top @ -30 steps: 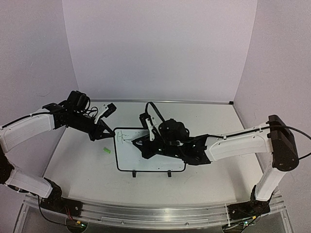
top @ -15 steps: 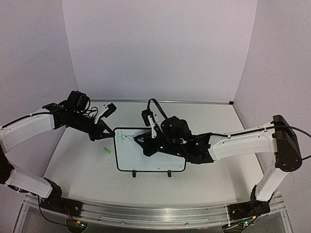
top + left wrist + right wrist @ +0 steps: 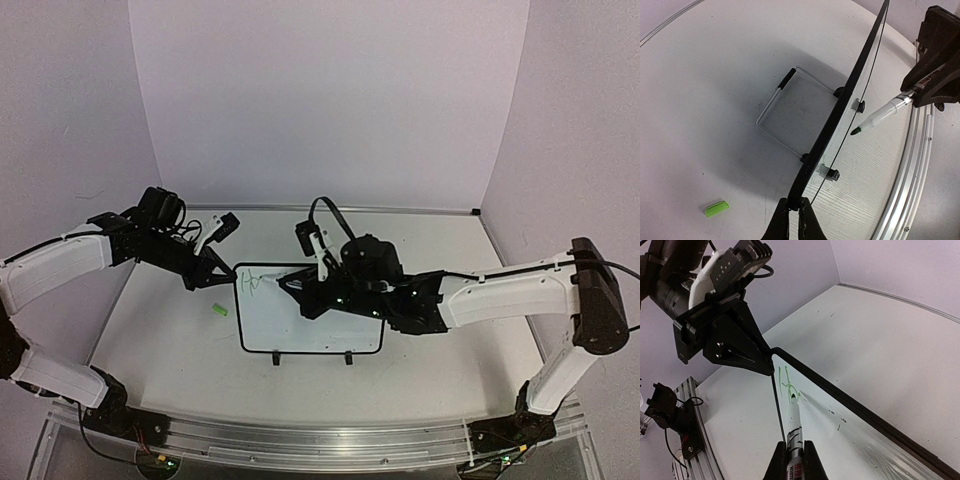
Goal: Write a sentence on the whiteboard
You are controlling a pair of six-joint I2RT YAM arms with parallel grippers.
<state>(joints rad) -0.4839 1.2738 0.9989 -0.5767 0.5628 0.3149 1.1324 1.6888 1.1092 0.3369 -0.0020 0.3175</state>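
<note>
Green handwritten sentence, so far only its first letter or two, sits at the far left end of the small white rectangular whiteboard with a thin black border. The right gripper pinches a white marker pen with a green tip. The tip is at these strokes; whether it touches, I cannot tell. The left gripper is pressed together on the board's left edge. The long axis of the board runs left to right, so the free surface lies toward the right arm's own side.
</note>
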